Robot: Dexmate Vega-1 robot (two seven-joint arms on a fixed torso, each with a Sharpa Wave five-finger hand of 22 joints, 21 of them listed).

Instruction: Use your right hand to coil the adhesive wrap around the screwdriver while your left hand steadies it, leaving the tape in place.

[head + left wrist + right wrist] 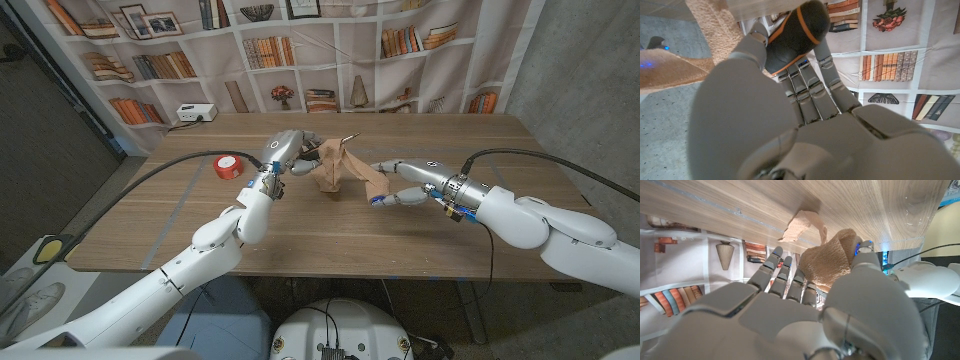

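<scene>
The left hand [283, 152] was raised above the middle of the desk, its fingers [810, 92] curled around the black, orange-banded handle of the screwdriver [796, 32]; the handle was gripped firmly, with its rounded end standing out past the fingertips in the left wrist view. From the head view the tool itself was mostly hidden by the hand and by the tan, fuzzy adhesive wrap [338, 165] draped over it just beside the hand.

The right hand [405, 183] reached in from the other side, level with the left. It held the free end of the tan wrap between the thumb and the fingers [782, 270], the fabric bunched against the thumb in the right wrist view, with a loose flap standing off toward the desk surface. The strip ran stretched between the two hands, hanging in folds in the middle, above the wood.

On the brown wooden desk [420, 240], to the left of the left hand and well apart from the wrap, lay a red roll of tape [229, 166]. At the far left corner sat a white power strip [196, 113], and behind the desk hung a backdrop printed with bookshelves [300, 50].
</scene>
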